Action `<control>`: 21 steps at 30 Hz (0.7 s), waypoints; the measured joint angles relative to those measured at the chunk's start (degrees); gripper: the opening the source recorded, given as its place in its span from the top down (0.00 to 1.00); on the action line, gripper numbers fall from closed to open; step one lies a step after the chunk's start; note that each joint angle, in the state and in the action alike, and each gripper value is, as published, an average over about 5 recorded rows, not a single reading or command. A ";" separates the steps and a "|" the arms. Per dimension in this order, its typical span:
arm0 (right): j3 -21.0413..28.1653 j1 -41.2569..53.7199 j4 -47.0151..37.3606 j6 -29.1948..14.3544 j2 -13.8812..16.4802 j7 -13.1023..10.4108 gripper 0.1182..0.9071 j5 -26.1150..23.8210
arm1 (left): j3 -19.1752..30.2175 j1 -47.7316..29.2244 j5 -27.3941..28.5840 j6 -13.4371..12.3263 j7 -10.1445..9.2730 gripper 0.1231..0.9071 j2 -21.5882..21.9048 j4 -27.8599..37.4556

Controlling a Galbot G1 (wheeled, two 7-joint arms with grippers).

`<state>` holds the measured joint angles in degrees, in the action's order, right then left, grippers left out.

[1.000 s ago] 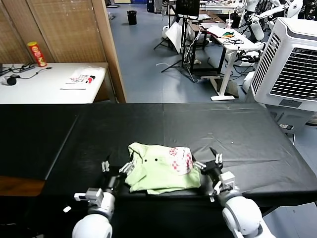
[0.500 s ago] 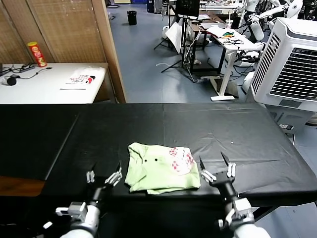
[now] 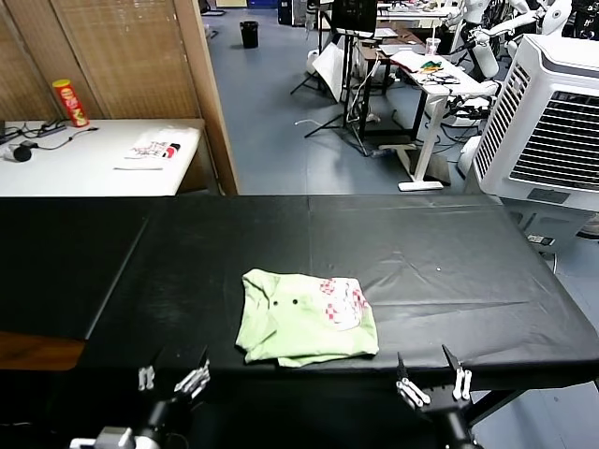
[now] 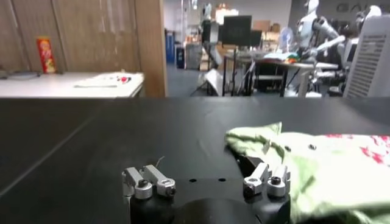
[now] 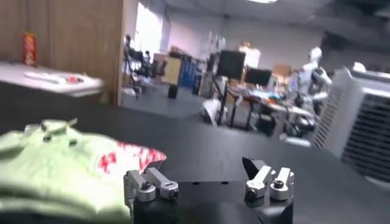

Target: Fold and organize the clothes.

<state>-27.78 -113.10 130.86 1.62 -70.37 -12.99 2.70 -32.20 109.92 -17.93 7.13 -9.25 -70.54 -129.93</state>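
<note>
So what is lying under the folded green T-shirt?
Only the black cloth-covered table shows around the pale lime-green cotton T-shirt. Whatever lies directly beneath it is covered, as are its inner folded layers.

This is a robot lab, with white robots [image 3: 487, 28] at one o'clock, messy desks [image 3: 440, 70], camera stands [image 3: 351, 84] (tall and black), and a big white fan box [image 3: 552, 122] at two o'clock.
</note>
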 joint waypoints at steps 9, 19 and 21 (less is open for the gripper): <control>1.61 -2.48 0.35 0.83 -0.38 -0.33 0.14 -0.47 | -0.92 2.87 0.54 -0.83 -0.03 0.14 0.05 -0.33; 1.92 -4.04 1.53 1.81 -0.74 -0.59 0.14 -0.11 | -1.50 5.04 0.48 -1.02 0.08 0.14 0.39 -0.90; 2.06 -4.28 1.82 2.59 -0.82 -0.78 0.14 0.16 | -1.64 5.42 0.47 -0.53 0.01 0.14 0.40 -1.32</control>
<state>-25.71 -117.37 132.69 4.21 -71.19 -13.77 2.86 -33.84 115.34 -17.47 6.60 -9.23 -70.14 -131.25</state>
